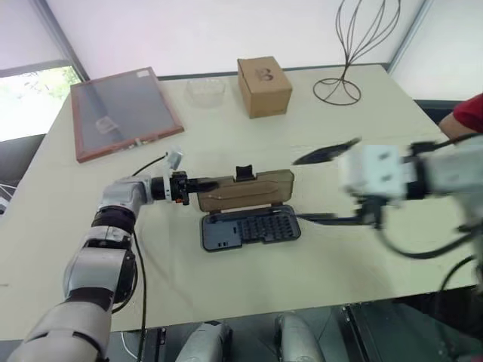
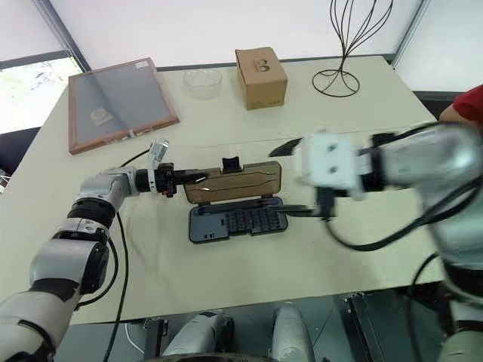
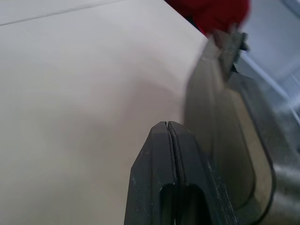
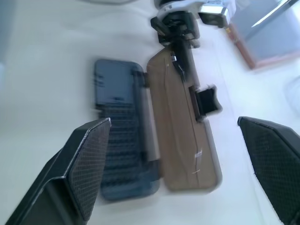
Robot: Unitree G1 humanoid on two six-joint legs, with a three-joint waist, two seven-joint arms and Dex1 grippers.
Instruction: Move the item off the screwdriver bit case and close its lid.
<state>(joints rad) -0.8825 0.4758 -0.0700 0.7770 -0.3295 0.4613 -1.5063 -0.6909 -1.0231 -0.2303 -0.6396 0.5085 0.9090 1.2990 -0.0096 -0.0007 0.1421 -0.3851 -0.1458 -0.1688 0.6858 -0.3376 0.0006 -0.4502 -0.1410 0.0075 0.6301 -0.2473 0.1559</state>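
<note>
The screwdriver bit case lies open mid-table: a dark base (image 1: 253, 226) holding bits, with the tan lid (image 1: 245, 190) swung back behind it. A small black clip-like item (image 1: 244, 173) sits on the lid's far edge, also seen as the black item (image 4: 206, 101). My left gripper (image 1: 202, 183) is shut, its tip resting against the lid's left end; the lid (image 3: 220, 117) runs beside its closed fingertips (image 3: 159, 140). Just right of the case, my right gripper (image 2: 290, 179) hangs wide open, empty, with its fingers (image 4: 84, 164) spread well above the table.
Toward the back left lies a wood-framed panel (image 1: 124, 111). A clear bowl (image 1: 205, 90) and a cardboard box (image 1: 264, 85) stand at the back centre, and a wire stand (image 1: 351, 45) at the back right. A person's red sleeve (image 1: 466, 117) shows at the right edge.
</note>
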